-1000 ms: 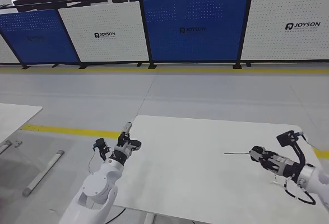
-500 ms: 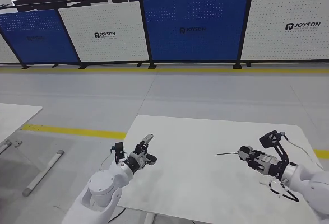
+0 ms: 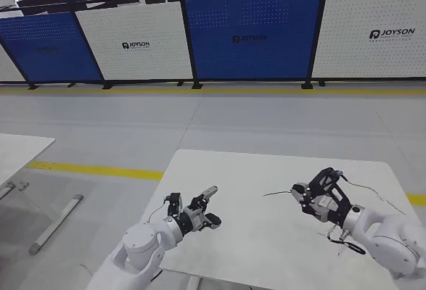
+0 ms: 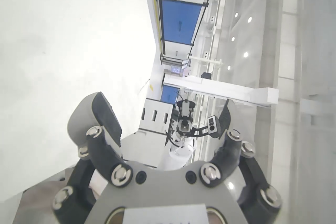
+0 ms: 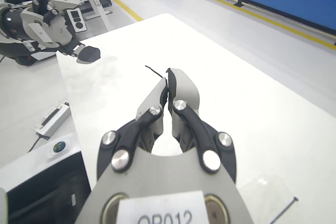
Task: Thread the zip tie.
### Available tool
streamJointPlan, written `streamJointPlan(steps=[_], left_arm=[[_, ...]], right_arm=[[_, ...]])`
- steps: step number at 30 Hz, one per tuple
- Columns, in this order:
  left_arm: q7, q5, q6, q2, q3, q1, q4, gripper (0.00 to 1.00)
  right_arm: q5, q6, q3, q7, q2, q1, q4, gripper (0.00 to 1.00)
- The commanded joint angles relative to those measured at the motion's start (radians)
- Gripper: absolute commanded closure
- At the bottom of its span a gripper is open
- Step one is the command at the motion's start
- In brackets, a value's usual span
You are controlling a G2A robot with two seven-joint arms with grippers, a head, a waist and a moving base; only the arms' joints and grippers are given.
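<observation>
Right wrist view: right end effector clamped on zip tie, tip poking forward above worktop. Left end effector apart, empty. Both arms came inward over last second, gap closing. Looks like threading approach, not started.

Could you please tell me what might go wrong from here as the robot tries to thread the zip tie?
The right gripper pinches the zip tie at its very fingertips, so the tie could slip or twist.
The free end sticking out is thin and slightly curved; it may bend aside on contact.
The left gripper is open and apart from the tie; a misaligned approach could miss it.
</observation>
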Motion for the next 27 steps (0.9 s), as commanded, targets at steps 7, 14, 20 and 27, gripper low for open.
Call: streamJointPlan(steps=[7,14,20,27], left_arm=[[0.074,-0.065,0.0,0.023,0.054,-0.025,-0.013,0.0],[0.074,-0.065,0.0,0.023,0.054,-0.025,-0.013,0.0],[0.088,-0.09,0.0,0.019,0.088,-0.033,-0.014,0.0],[0.112,-0.215,0.0,0.028,0.125,-0.054,0.002,0.0]], right_arm=[[-0.006,0.0,-0.074,-0.011,-0.014,0.044,0.015,1.0],[-0.006,0.0,-0.074,-0.011,-0.014,0.044,0.015,1.0],[-0.19,0.0,-0.104,-0.063,-0.024,0.056,-0.015,1.0],[-0.346,0.0,-0.245,-0.139,-0.039,0.145,-0.027,1.0]])
